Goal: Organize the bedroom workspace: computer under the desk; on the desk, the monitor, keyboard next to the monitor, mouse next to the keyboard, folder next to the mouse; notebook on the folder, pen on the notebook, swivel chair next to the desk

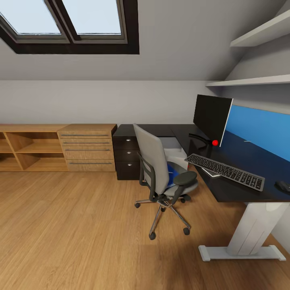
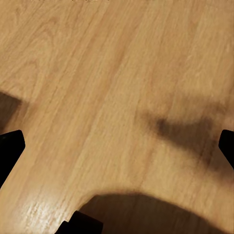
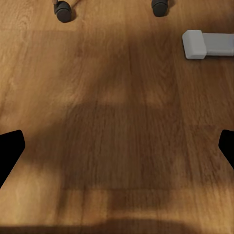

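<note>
The swivel chair (image 1: 158,171) stands on the floor in front of the desk (image 1: 237,193), with the blue folder (image 1: 173,173) on its seat. On the black desk top are the monitor (image 1: 212,117), the keyboard (image 1: 224,171) and, at the right edge, the mouse (image 1: 283,185). A pale-edged notebook (image 1: 210,173) pokes out from under the keyboard. The light-grey computer (image 1: 177,152) sits under the desk behind the chair. My left gripper (image 2: 117,146) and right gripper (image 3: 117,146) both hang open over the wood floor, holding nothing.
A light-wood drawer chest (image 1: 86,147) and open shelves (image 1: 24,149) line the back wall. Black desk drawers (image 1: 127,155) stand beside the chest. Two chair castors (image 3: 63,10) and the desk's white foot (image 3: 207,44) lie ahead of my right gripper. A red ball (image 1: 215,142) rests by the monitor stand.
</note>
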Robot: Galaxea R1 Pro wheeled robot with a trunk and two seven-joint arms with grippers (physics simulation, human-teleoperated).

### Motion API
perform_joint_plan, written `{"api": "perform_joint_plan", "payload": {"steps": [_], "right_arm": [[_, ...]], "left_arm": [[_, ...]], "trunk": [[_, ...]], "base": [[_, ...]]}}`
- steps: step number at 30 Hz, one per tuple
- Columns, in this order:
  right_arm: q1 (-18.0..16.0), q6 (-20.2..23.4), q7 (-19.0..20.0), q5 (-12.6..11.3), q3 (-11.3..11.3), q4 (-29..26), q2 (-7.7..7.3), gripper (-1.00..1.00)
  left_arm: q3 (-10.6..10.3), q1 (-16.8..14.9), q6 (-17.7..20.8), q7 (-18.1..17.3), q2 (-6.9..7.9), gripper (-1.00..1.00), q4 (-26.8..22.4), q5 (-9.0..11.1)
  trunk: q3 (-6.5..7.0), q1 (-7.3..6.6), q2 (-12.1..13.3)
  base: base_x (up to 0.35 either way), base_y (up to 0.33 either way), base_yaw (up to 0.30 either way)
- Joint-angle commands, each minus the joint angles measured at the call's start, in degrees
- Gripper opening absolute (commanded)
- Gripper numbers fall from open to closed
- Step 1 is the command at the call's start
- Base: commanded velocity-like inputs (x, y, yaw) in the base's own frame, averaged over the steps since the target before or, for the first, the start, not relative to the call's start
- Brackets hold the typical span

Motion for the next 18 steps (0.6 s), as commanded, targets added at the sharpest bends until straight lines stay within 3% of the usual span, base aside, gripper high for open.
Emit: {"api": "perform_joint_plan", "payload": {"steps": [1, 6, 10, 18], "right_arm": [[0.0, -0.1, -0.4, 0.1, 0.2, 0.0, -0.01, 1.00], [0.0, -0.1, -0.4, 0.1, 0.2, 0.0, 0.00, 1.00], [0.0, -0.1, -0.4, 0.1, 0.2, 0.0, 0.00, 1.00], [0.0, -0.1, -0.4, 0.1, 0.2, 0.0, 0.00, 1.00]], "left_arm": [[0.2, 0.0, -0.2, 0.0, -0.04, 1.00, 0.0, -0.1], [0.2, 0.0, -1.6, -0.1, -0.04, 1.00, 0.0, -0.2], [0.2, 0.0, -6.0, -0.1, -0.04, 1.00, 0.0, -0.2], [0.2, 0.0, -6.7, -0.2, -0.04, 1.00, 0.0, -0.2]], "trunk": [[-0.05, -0.01, 0.0], [-0.05, -0.01, 0.0], [-0.05, -0.01, 0.0], [-0.05, -0.01, 0.0]], "base": [[0.000, 0.000, 0.000], [0.000, 0.000, 0.000], [0.000, 0.000, 0.000], [0.000, 0.000, 0.000]]}}
